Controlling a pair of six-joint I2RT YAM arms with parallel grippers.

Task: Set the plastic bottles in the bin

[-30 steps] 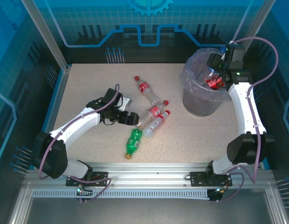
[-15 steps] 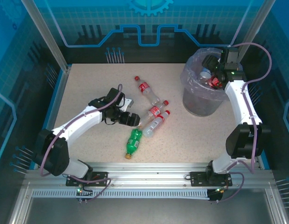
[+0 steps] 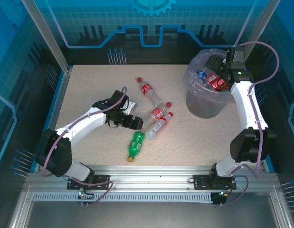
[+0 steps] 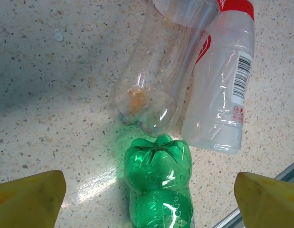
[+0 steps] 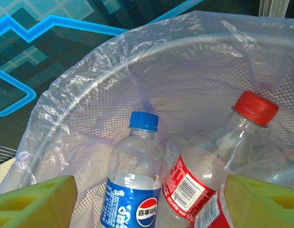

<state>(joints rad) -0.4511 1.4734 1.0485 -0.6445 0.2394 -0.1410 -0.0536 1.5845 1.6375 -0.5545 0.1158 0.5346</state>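
Several plastic bottles lie mid-table: two red-labelled ones [image 3: 150, 91] [image 3: 158, 112], a white-labelled one [image 3: 158, 126] and a green one [image 3: 135, 145]. My left gripper [image 3: 134, 123] hovers open just left of them. In the left wrist view the green bottle's base [image 4: 158, 185] lies between the yellow fingertips [image 4: 30, 197], ungripped, touching a clear bottle [image 4: 161, 80] beside the white-labelled bottle [image 4: 222, 90]. My right gripper [image 3: 218, 66] stands open over the bin [image 3: 203, 104]. Inside the lined bin [image 5: 90, 85] rest a blue-labelled bottle [image 5: 135, 190] and a red-capped bottle [image 5: 208, 171].
Blue enclosure walls and a metal post [image 3: 47, 38] ring the speckled table [image 3: 90, 85]. An aluminium rail [image 3: 151, 173] runs along the near edge by the arm bases. The bin stands at the back right corner.
My right gripper has opened over the bin, and the blue-labelled bottle it held now lies inside. My left gripper has crept slightly right toward the bottles.
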